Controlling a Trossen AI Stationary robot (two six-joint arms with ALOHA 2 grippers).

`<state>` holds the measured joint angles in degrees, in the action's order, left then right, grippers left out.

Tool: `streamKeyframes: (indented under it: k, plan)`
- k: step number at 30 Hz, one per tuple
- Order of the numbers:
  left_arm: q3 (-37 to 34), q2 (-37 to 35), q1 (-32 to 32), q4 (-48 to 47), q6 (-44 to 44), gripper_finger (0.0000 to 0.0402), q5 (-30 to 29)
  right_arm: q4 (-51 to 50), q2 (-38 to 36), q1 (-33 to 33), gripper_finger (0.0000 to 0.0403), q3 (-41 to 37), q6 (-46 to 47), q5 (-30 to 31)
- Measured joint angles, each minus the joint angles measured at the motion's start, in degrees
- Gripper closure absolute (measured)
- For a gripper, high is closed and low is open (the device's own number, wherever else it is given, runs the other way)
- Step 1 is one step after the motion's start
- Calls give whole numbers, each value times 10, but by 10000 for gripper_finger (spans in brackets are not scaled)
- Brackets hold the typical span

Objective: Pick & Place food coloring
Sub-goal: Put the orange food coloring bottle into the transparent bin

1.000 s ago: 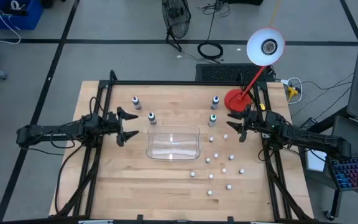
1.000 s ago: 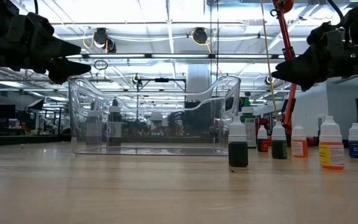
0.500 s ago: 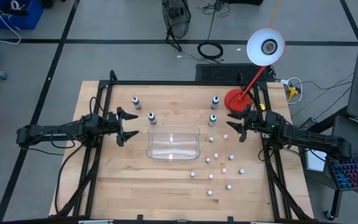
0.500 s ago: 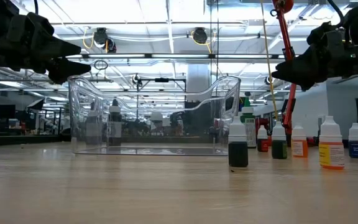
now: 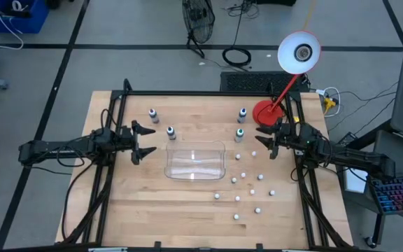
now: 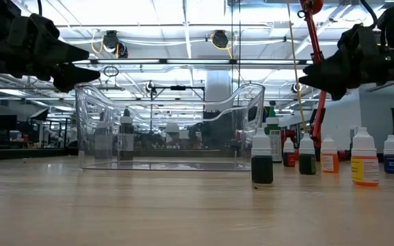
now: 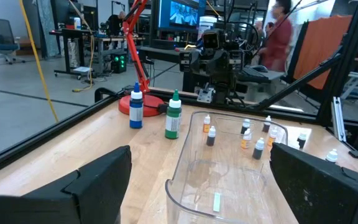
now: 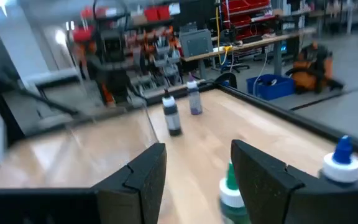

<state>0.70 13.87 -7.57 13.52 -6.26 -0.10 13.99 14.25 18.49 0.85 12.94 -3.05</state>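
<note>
Several tiny food coloring bottles (image 5: 244,175) stand upright on their bases, scattered over the right half of the wooden table; in the low view they show as small bottles (image 6: 262,164) with white caps. My left gripper (image 5: 147,140) hovers open at the table's left side, level, pointing at the clear tray (image 5: 195,162). My right gripper (image 5: 261,144) hovers part open at the right side, above the table and just in front of the red lamp base. In the wrist views nothing lies between the fingers of my left gripper (image 7: 204,186) or my right gripper (image 8: 197,180).
Four larger bottles stand behind the tray: two dark-capped (image 5: 152,114), (image 5: 171,131) at the far left, a blue-capped (image 5: 243,113) and a green-capped (image 5: 240,134) at the far right. A red desk lamp (image 5: 264,112) stands at the far right corner. Black frame rails run along both sides.
My right gripper has rolled a little about the line it points along, staying in place. Nothing on the table has moved.
</note>
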Motion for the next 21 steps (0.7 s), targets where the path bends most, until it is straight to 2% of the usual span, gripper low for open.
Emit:
streamKeyframes:
  k: [5,8,17,19,21]
  plan:
    - [0,0,0,0,0,23,0,23,0,0,232,0,185,0]
    - [0,0,0,0,0,23,0,32,0,0,232,0,252,2]
    - [0,0,0,0,0,23,0,50,0,0,232,0,261,-3]
    - [0,0,0,0,0,23,0,43,0,1,232,12,280,-36]
    - [0,0,0,0,0,23,0,7,2,0,232,38,286,-109]
